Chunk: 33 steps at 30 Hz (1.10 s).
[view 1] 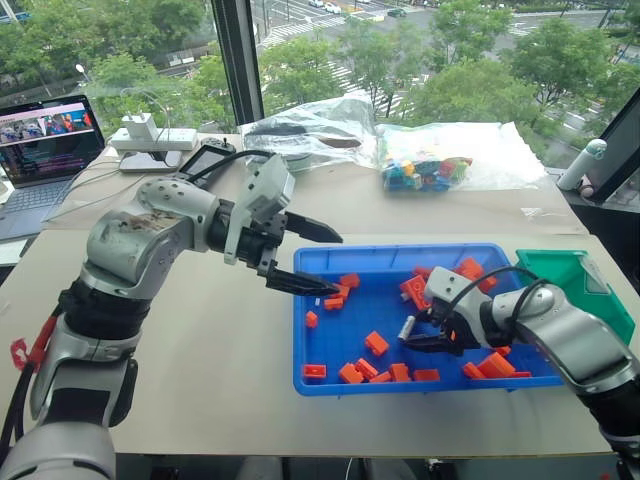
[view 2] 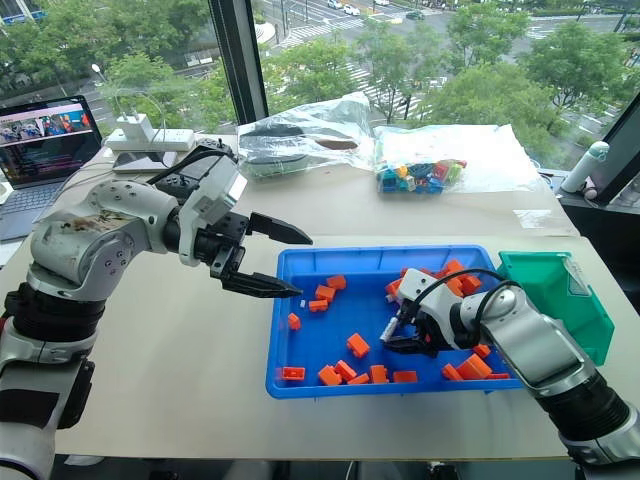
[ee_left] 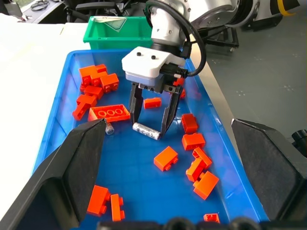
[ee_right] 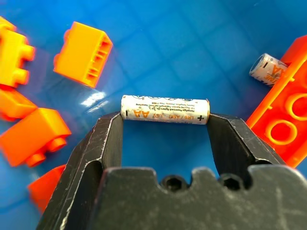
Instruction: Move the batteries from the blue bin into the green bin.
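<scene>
Where print can be read, it is on the battery (ee_right: 165, 110) pinched end to end between the right gripper's (ee_left: 149, 130) jaws: "AA", a minus sign at one end and a plus at the other, with smaller lines too fine to make out. A second battery (ee_right: 267, 70), also marked "AA", lies against a long orange brick (ee_right: 288, 120) close by.

Going left to right across the desk (view 1: 200, 340): a laptop (view 1: 42, 150) with a lit screen sits at about 10 o'clock, its text too small to read, then a white power strip (view 1: 152, 140) with a charger plugged in. The left gripper (view 1: 318, 260) hangs over the blue bin's (view 1: 400, 255) 9 o'clock rim, jaws spread wide and holding nothing. Behind it, at 12 o'clock, lie a clear plastic bag (view 1: 310, 130) with dark items and a bag of mixed coloured bricks (view 1: 425, 172).

Orange bricks (view 1: 376, 343) are scattered over the blue bin's floor, several lying close around the held battery. The right gripper is at the bin's middle-right. The green bin (view 1: 590, 285) stands touching the blue bin's 3 o'clock end, partly hidden behind the right arm. A white bottle (view 1: 582, 163) stands at the far right.
</scene>
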Each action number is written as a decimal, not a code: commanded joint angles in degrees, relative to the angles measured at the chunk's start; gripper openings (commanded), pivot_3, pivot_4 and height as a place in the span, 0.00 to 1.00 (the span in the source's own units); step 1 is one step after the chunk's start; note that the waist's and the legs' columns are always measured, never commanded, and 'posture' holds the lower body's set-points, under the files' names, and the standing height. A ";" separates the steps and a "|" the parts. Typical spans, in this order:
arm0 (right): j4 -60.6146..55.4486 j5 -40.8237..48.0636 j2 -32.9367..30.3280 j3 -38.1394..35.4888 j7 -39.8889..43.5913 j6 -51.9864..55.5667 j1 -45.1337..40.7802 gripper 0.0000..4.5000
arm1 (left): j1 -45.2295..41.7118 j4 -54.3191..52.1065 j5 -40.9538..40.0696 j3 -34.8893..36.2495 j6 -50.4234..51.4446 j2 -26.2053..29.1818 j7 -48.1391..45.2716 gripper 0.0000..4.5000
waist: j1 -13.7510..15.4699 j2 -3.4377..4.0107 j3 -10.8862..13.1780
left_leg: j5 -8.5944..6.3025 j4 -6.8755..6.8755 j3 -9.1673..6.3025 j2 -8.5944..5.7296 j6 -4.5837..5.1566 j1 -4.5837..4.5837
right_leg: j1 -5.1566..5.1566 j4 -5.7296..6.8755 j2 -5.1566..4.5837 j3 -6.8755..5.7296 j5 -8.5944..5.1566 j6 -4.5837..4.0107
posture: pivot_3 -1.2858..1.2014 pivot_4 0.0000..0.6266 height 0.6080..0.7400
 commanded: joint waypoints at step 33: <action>19.82 -5.01 -24.19 -29.01 -1.35 -7.46 8.87 0.99 | -1.48 0.47 0.88 -0.35 -1.90 -2.55 -0.73 1.00 | -0.02 0.06 0.02 | 0.00 -0.04 0.60 0.02 0.01 0.03 | 0.00 -0.31 -0.02 0.09 -0.01 0.00 | 0.52 0.24 0.94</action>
